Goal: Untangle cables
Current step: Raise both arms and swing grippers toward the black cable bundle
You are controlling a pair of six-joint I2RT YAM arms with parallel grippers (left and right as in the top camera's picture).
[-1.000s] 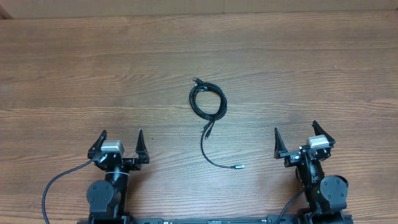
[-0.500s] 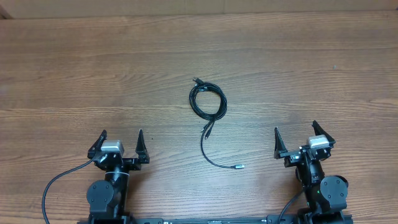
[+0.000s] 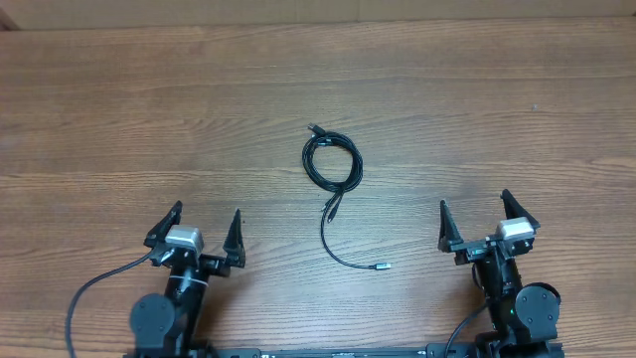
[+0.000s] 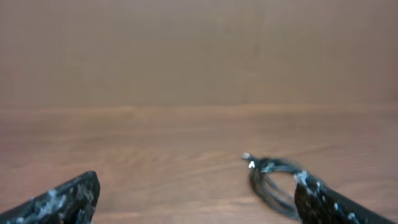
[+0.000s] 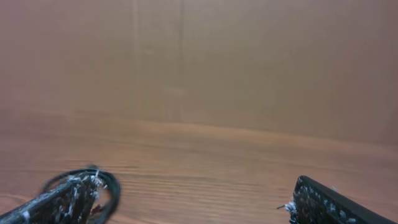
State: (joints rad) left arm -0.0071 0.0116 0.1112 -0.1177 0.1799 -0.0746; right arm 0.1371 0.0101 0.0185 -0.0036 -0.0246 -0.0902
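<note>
only overhead shows the cables (image 3: 353,169) trailing a loose tail.

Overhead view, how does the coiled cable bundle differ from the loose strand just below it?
The coiled bundle is wound in several overlapping loops; the loose strand is one open curve. The bundle lies higher in the view; the strand lies lower, ending in a silvery tip. Both are thin, black, resting on the table and ungripped.

Cables: one coiled bundle (image 3: 332,161) mid-table, one loose curved strand (image 3: 343,257) toward the near edge; cords within the bundle cannot be counted.
Grippers: two, left gripper (image 3: 207,210) and right gripper (image 3: 475,199), along the near edge.
Surfaces: one wooden table (image 3: 119,119).
</note>
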